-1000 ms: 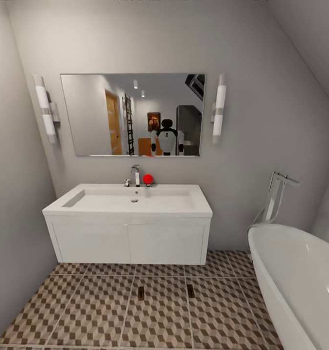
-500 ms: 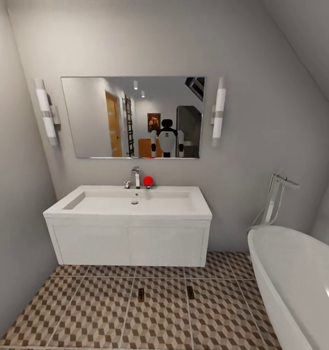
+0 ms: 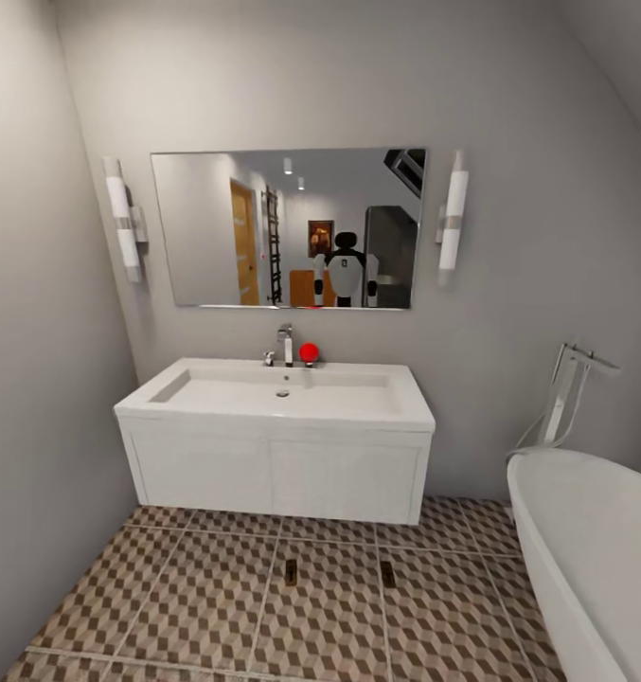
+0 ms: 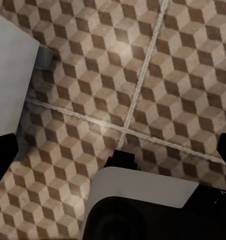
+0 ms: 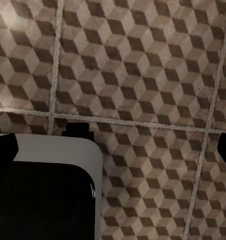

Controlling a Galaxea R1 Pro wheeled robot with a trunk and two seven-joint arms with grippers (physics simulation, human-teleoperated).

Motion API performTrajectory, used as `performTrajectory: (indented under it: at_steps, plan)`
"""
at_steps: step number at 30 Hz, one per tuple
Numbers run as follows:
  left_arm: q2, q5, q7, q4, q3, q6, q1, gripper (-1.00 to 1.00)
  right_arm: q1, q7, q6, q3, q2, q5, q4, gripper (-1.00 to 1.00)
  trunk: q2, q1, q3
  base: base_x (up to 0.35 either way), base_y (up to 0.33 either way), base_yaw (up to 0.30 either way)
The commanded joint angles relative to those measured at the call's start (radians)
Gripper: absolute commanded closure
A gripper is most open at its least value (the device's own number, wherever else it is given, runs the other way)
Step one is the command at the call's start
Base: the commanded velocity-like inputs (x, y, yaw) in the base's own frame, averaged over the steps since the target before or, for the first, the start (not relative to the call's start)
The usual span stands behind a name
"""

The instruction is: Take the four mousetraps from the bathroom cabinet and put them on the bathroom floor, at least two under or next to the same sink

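Nearest, both wrist views looked down on the floor [image 4: 158,75]. The left pincer [image 4: 115,150] had its dark fingertips spread wide with nothing between them, and the right pincer [image 5: 115,147] was just as wide and empty.

In the head view, two traps lay flat on the tiles, one [image 3: 290,572] at 6 o'clock of the sink [image 3: 282,393] and the other [image 3: 387,573] at 5 o'clock. Both sat just in front of the vanity and well apart from each other. The tub [image 3: 585,540] stood at 4 o'clock. In the mirror [image 3: 287,227] at 12 an orange-brown shape showed beside the robot's reflection; it may be the cabinet, but I cannot tell.

With two traps seemingly placed by the sink, the step was probably to fetch the other two. To do it well, turn the base clear of the tub and the laid traps, keep both pincers wide for the approach, and set the rest on this same tiling
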State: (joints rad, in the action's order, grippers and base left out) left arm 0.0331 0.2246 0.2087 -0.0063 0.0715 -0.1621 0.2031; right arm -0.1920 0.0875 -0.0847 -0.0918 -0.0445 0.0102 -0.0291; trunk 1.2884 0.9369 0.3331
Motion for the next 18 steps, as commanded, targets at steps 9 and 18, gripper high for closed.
performTrajectory:
  at_steps: [9, 18]
  plan:
    - [0.003, 0.002, 0.002, -0.001, 0.012, -0.005, 0.001, -1.00, -0.001, 0.003, -0.006, -0.009, 0.000, 0.000, -0.003, -1.00, 0.001, 0.000, 0.001, 0.000, 0.000, 0.284]
    - [-0.024, -0.005, 0.002, -0.009, 0.016, -0.009, 0.001, -1.00, -0.001, 0.003, -0.007, -0.009, -0.002, -0.002, -0.003, -1.00, 0.001, 0.000, 0.001, 0.000, 0.000, 0.292]
